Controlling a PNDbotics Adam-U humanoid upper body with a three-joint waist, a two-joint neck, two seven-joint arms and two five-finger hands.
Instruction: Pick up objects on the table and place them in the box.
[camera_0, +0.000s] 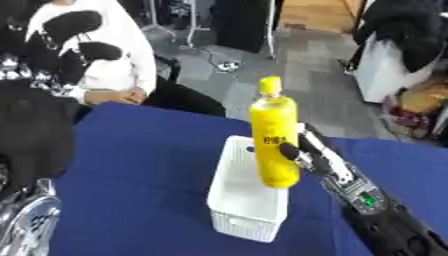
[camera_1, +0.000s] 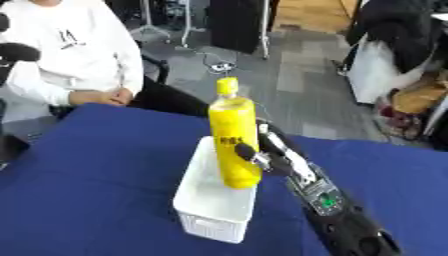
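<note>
Four items, entered from largest to smallest:

- Counter (camera_0: 140, 165): covered in a blue cloth, flat and bare around the box. Nothing else belonging to the task shows on it in either view.
- Right hand (camera_1: 278, 155): black with silver joints, entering from the lower right on a long forearm. Its fingers (camera_0: 290, 150) are curled round the bottle's lower half, thumb on the near side, clamped on the body at about label height. The left hand appears at the left edge of both views; a silver part of the robot shows at the lower left corner of the left view.
- Box (camera_1: 203, 200): white plastic, rectangular, open at the top, with slotted lower walls. It stands on the counter with its long axis running away from the robot. The inside looks empty. Judged stiff and light, so a knock from the bottle could shift it.
- Bottle (camera_0: 273, 135): yellow, upright, yellow cap on top, small dark print on the front. It is held off the counter, with its base over the box's right-hand rim and interior. Judged a smooth, rigid plastic body, slippery under the fingers; if full, it is fairly heavy and top-weighted. The straight mid-body, where it is now gripped, looks the best place to hold; the narrow neck and cap offer less purchase. Lowering it base-first suits the narrow box.
</note>
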